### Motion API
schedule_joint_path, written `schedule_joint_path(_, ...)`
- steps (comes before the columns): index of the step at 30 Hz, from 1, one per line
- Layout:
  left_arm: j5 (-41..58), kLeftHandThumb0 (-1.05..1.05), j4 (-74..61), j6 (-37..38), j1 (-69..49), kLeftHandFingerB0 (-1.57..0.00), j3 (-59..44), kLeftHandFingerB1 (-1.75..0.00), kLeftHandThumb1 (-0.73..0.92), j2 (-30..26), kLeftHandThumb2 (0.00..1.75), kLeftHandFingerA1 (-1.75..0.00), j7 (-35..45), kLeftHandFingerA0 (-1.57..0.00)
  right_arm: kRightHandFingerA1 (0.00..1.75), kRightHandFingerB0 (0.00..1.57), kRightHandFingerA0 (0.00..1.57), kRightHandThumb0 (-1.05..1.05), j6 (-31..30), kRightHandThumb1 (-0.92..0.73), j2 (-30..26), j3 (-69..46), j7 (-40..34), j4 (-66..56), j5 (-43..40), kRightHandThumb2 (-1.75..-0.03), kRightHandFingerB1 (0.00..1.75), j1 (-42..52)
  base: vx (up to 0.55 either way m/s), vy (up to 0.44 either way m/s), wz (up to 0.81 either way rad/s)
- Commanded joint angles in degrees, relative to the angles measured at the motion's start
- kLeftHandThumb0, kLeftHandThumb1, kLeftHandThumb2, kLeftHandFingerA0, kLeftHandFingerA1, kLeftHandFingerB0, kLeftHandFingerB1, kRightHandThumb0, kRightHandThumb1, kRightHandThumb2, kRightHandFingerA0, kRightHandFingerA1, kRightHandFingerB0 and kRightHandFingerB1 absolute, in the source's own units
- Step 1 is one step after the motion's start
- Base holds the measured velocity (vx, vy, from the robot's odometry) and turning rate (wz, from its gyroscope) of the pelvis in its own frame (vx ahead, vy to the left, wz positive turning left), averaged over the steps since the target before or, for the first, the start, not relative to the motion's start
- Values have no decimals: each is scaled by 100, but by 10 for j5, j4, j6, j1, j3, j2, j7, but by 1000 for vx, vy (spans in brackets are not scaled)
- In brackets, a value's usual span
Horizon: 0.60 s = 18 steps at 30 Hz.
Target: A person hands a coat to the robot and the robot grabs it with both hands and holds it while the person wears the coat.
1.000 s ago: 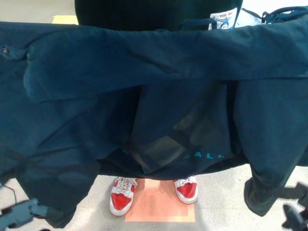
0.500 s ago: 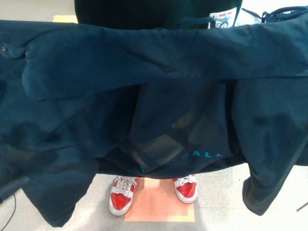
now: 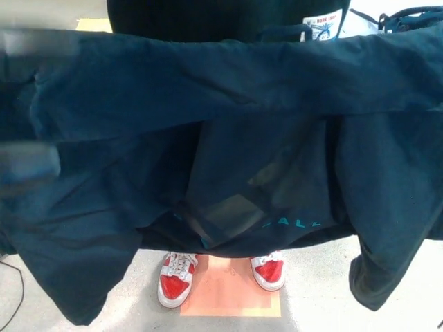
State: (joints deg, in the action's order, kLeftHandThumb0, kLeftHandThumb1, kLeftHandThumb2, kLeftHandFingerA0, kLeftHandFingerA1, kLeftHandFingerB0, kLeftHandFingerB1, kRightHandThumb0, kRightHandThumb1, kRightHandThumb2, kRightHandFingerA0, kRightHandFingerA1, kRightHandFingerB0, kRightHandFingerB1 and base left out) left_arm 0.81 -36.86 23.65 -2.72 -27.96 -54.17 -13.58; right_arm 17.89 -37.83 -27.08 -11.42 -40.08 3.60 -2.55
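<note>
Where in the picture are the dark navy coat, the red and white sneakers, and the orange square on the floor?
dark navy fabric coat (image 3: 228, 90), head view, upper fold.
red and white sneakers (image 3: 174, 282), head view, red toe.
orange square floor mark (image 3: 232, 294), head view, its middle.

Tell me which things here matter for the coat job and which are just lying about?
Part of the job:
- dark coat, spread across the view
- person's red and white shoes, facing the robot

Just lying about:
- orange floor patch
- yellow floor mark
- white label
</note>
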Motion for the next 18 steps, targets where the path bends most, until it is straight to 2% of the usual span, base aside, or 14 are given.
schedule_joint_path(1,111,-76,179,-144,226,-25,141,-30,53,-163,57,-33,266,-27,46,8,17,-79,-208,-49,-228,-17,220,59,-204,-83,38,-132,0,0,0)
schedule_joint_path(2,90,-78,192,-144,240,-22,161,-29,56,-157,58,-32,273,-24,49,0,0,-39,-217,-24,-247,-7,238,70,-197,-90,50,-135,0,0,0)
schedule_joint_path(3,55,-38,213,-145,262,-1,191,-47,23,-145,89,-48,284,-1,46,5,9,-83,-219,-49,-273,20,268,97,-178,-86,31,-150,0,0,0)
schedule_joint_path(5,14,-38,240,-147,291,0,230,-47,24,-137,90,-49,303,-1,38,10,16,-84,-225,-61,-305,64,301,132,-158,-59,25,-174,0,0,0)
schedule_joint_path(6,5,-90,246,-151,298,-1,241,-30,58,-137,92,-38,312,-5,45,6,11,-86,-227,-51,-311,79,312,143,-153,-84,30,-183,0,0,0)
schedule_joint_path(9,-15,-82,263,-160,322,-5,269,-28,52,-135,92,-35,334,-4,42,7,15,-86,-231,-52,-325,115,336,165,-146,-68,24,-202,0,0,0)
schedule_joint_path(10,-23,-90,271,-160,332,-7,280,-22,58,-133,66,-25,344,-6,38,3,12,-85,-228,-65,-328,132,350,176,-141,-59,23,-213,0,0,0)
schedule_joint_path(11,-38,-82,288,-163,352,-4,304,-15,50,-129,93,-21,371,-4,38,4,4,-82,-231,-55,-335,161,380,192,-134,-93,16,-230,0,0,0)
schedule_joint_path(12,-45,-82,303,-165,369,-4,321,-15,50,-126,93,-21,390,-4,38,4,4,-82,-237,-55,-342,179,401,200,-134,-93,16,-241,0,0,0)
schedule_joint_path(13,-51,-84,311,-168,379,-5,332,-13,51,-125,94,-22,402,-5,30,1,7,-84,-244,-65,-349,193,415,201,-132,-65,18,-250,0,0,0)
schedule_joint_path(14,-53,-84,317,-171,387,-4,341,-12,51,-125,94,-21,414,-5,35,3,3,-80,-246,-56,-353,205,426,204,-130,-96,16,-260,0,0,0)
schedule_joint_path(15,-54,-84,321,-175,393,-4,347,-12,51,-126,94,-21,423,-5,35,3,3,-80,-247,-56,-354,215,435,208,-127,-96,16,-269,0,0,0)
schedule_joint_path(16,-48,-82,331,-186,407,-4,361,-12,50,-126,92,-25,451,-5,34,0,19,-82,-252,-74,-348,245,464,225,-119,-63,17,-295,0,0,0)
schedule_joint_path(18,-40,-82,336,-204,417,-3,375,-12,50,-135,92,-24,490,-4,35,0,23,-86,-266,-72,-335,290,513,250,-104,-62,17,-336,0,0,0)
